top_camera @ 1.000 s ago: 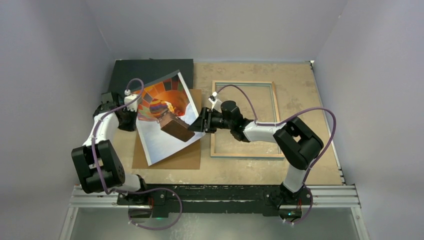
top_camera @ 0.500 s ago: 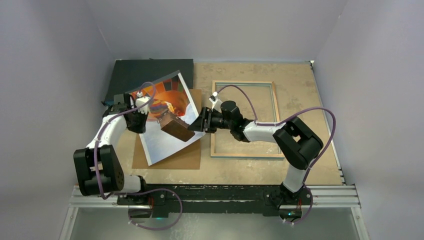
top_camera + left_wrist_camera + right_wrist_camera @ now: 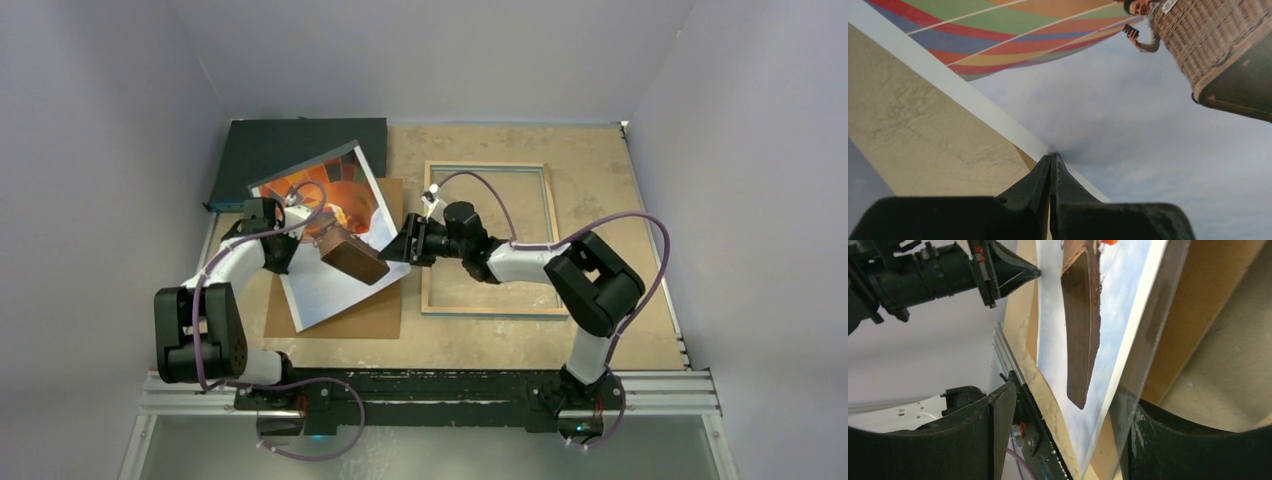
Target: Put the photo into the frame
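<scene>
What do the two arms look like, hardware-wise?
Left arm and right arm match: white links between chunky black joint blocks, black wrists, tapered black jaws. A purple cable loops along each arm. Black bases.

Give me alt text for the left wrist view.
The left gripper, shut, is at the white border of the photo, a print showing striped balloon fabric, a wicker basket and cloudy sky. The tan table lies to the left.
</scene>
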Robot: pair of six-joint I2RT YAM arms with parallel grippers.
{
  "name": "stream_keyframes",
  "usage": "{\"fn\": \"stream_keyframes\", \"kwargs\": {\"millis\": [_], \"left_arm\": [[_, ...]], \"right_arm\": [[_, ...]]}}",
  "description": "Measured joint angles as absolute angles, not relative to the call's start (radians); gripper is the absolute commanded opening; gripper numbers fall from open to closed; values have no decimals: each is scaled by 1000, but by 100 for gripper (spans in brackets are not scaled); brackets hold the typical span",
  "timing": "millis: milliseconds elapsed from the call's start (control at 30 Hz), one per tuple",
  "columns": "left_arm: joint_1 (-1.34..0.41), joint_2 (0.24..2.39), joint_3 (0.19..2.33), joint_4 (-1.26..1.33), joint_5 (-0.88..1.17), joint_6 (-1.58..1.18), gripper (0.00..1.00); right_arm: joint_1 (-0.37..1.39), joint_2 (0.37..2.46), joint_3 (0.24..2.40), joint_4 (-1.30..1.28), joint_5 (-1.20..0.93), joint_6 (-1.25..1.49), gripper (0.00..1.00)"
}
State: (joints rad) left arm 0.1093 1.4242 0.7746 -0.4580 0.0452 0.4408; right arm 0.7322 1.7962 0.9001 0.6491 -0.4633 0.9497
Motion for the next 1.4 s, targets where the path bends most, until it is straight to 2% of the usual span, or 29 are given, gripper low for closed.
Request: {"fn": "stream_keyframes", "kwargs": {"millis": [267, 533, 600, 867, 967, 1133, 1267, 1400], "left_arm": [[109, 1375, 707, -394, -61, 496, 0], [109, 1375, 698, -364, -102, 519, 0], [109, 1375, 692, -356, -113, 521, 0], [109, 1378, 666, -329, -144, 536, 0], [109, 1386, 658, -313, -153, 540, 0], [109, 1404, 656, -299, -165, 541, 0], [109, 1406, 656, -295, -168, 541, 0], [109, 1406, 656, -295, -169, 541, 0]], "right_arm": [[687, 1796, 862, 658, -464, 953, 64], [664, 1796, 852, 670, -467, 965, 38], [660, 1796, 850, 677, -471, 968, 34], [638, 1790, 836, 708, -504, 976, 40], [621, 1777, 816, 716, -520, 979, 37], [603, 1769, 791, 733, -534, 986, 24], [601, 1770, 780, 754, -543, 992, 6], [601, 1769, 777, 771, -548, 1006, 3]]}}
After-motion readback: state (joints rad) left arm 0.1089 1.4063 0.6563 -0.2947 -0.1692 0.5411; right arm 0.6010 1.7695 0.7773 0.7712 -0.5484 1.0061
